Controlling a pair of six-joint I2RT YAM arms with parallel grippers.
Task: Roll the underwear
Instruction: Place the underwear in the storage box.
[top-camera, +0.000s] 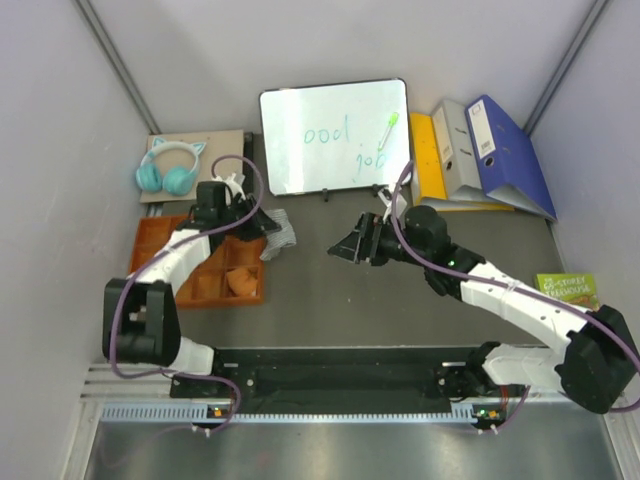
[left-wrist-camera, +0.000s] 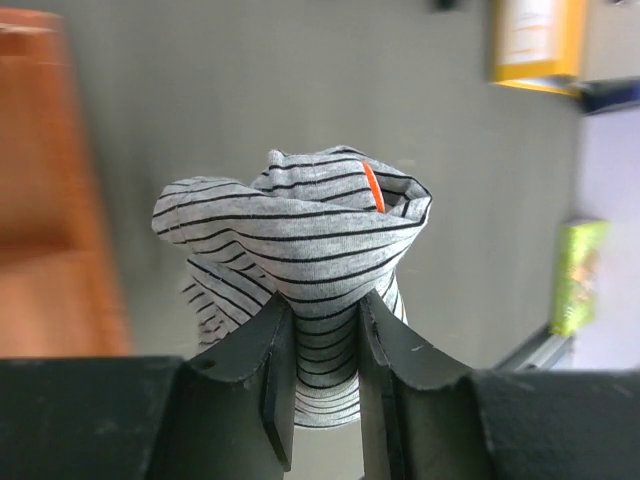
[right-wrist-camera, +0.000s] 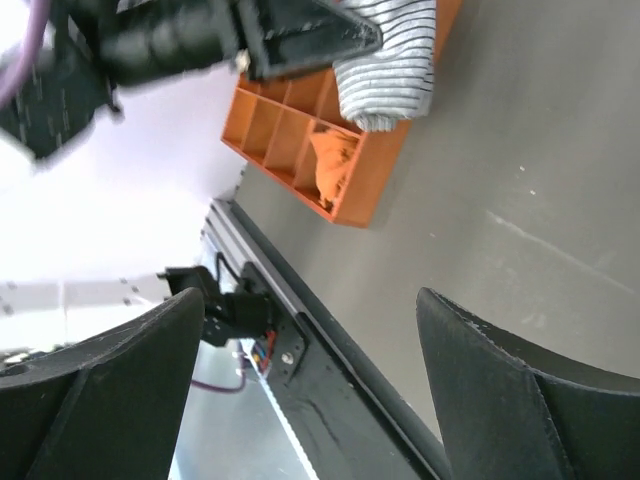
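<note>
Striped boxers (left-wrist-camera: 300, 230), seemingly soft, light and floppy, bunch in a loose roll pinched inside the left claw (left-wrist-camera: 325, 318); hold mid-roll lest it unravel. Right claw (right-wrist-camera: 310, 305) gapes empty.

Two garments: one pair of striped boxer shorts (top-camera: 279, 236), left, and one pair of rust-orange briefs (top-camera: 241, 282) in the single orange tray (top-camera: 205, 292). Three binders stand far right: yellow binder (top-camera: 428, 165), grey binder (top-camera: 456, 136), blue binder (top-camera: 510, 155). One whiteboard (top-camera: 320, 125) carries one green marker (top-camera: 387, 128). One pair of teal headphones (top-camera: 168, 170), far left. One green book (top-camera: 568, 288), right.
</note>
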